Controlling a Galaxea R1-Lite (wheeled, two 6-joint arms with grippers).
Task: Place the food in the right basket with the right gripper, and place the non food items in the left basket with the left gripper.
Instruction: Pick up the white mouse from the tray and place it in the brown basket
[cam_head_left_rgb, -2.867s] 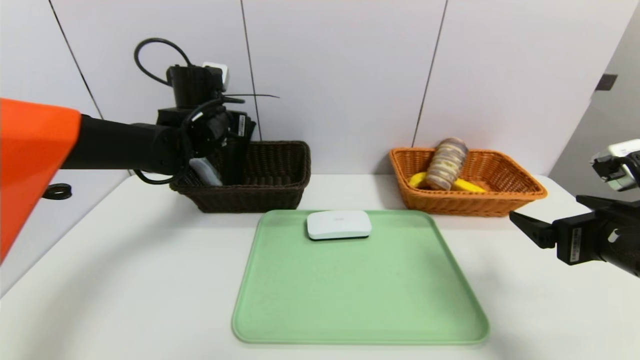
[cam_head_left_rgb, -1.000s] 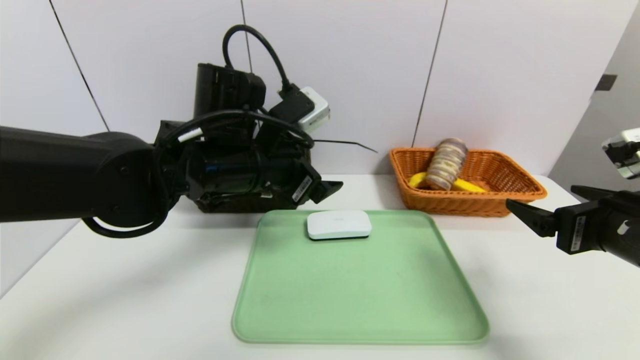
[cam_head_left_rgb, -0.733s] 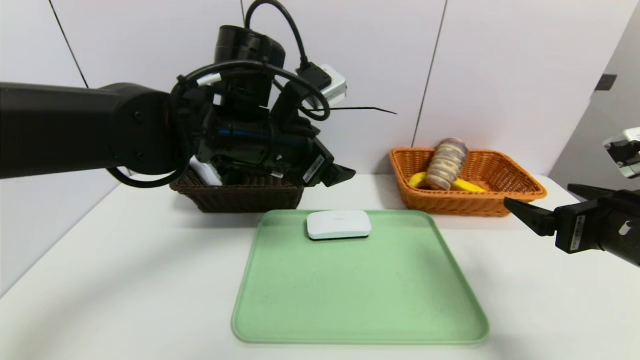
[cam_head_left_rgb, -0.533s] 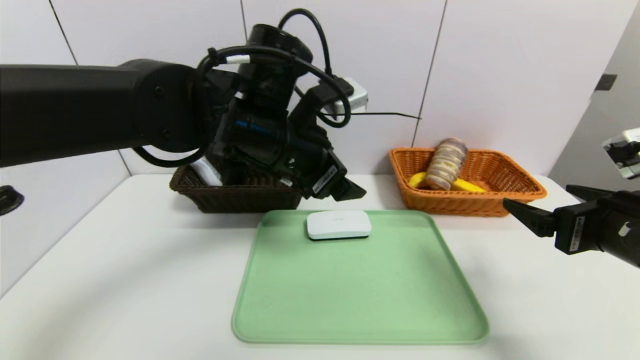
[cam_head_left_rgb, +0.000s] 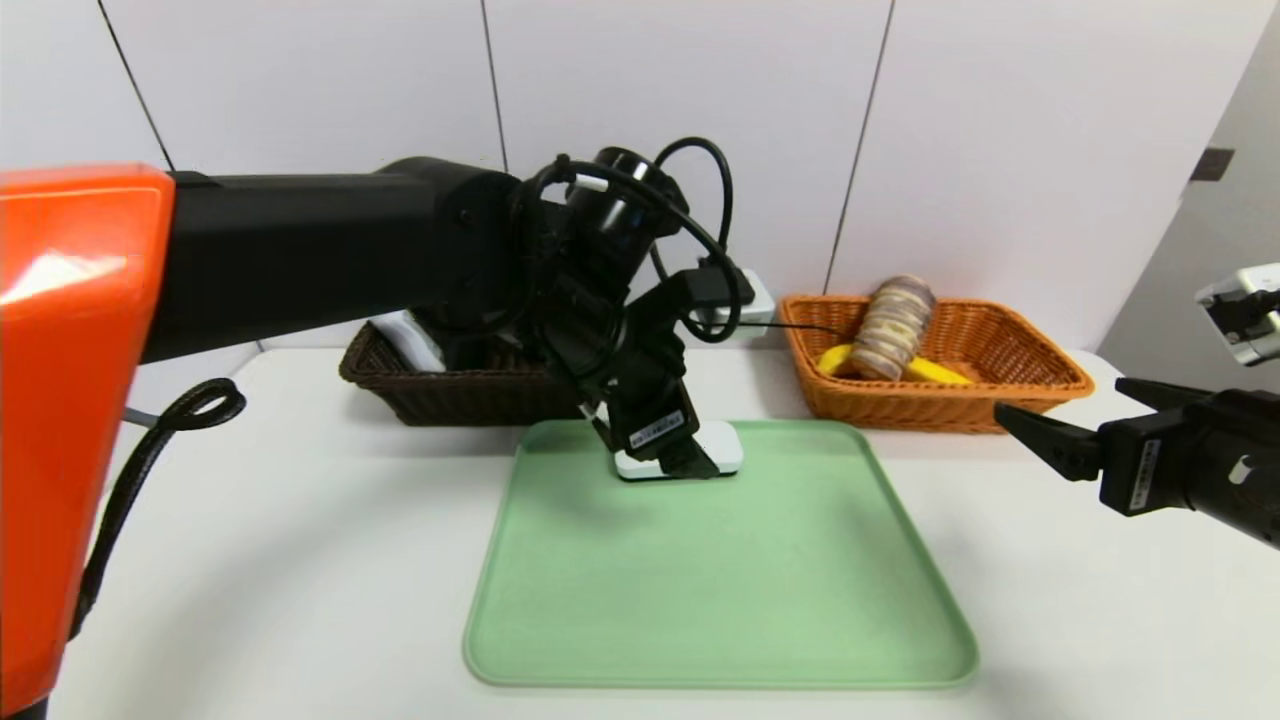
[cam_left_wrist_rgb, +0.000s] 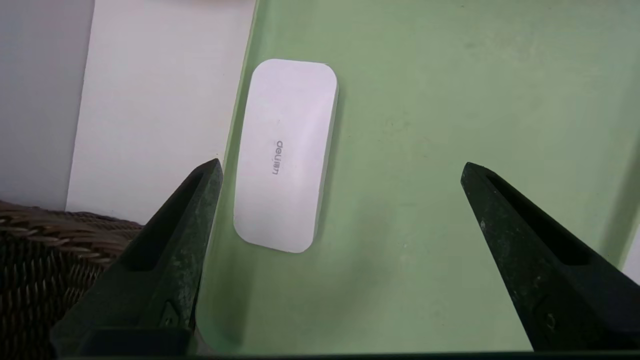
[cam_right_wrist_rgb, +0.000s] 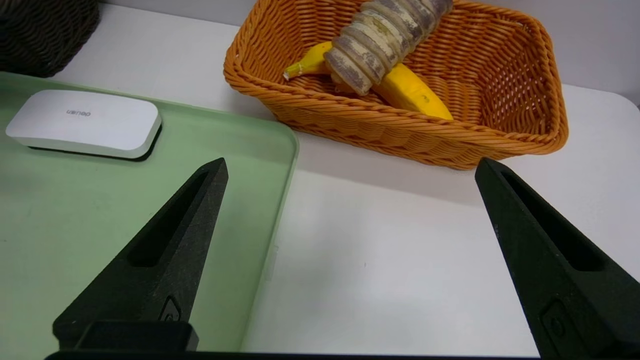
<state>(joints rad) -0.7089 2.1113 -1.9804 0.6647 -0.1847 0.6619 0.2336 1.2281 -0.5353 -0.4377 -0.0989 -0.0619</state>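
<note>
Green tray (cam_head_left_rgb: 720, 620) mid-desk, 1 item left on it. Left gripper (cam_head_left_rgb: 668, 455) hangs over the tray's far edge w/ jaws spread wide, nothing held. Right gripper (cam_head_left_rgb: 1075, 425) parked off the tray's right edge, also wide apart, empty. White device (cam_left_wrist_rgb: 286, 155) lies flat by the far edge, long axis running along that edge. Looks rigid, light, smooth, prob slippery. Best bet: pinch across the narrow width at mid-length, 2 fingers on the long sides.

Bright even overhead light; soft shadows under tray (cam_head_left_rgb: 720, 600); glare on orange shell (cam_head_left_rgb: 60, 290); sharp focus.
</note>
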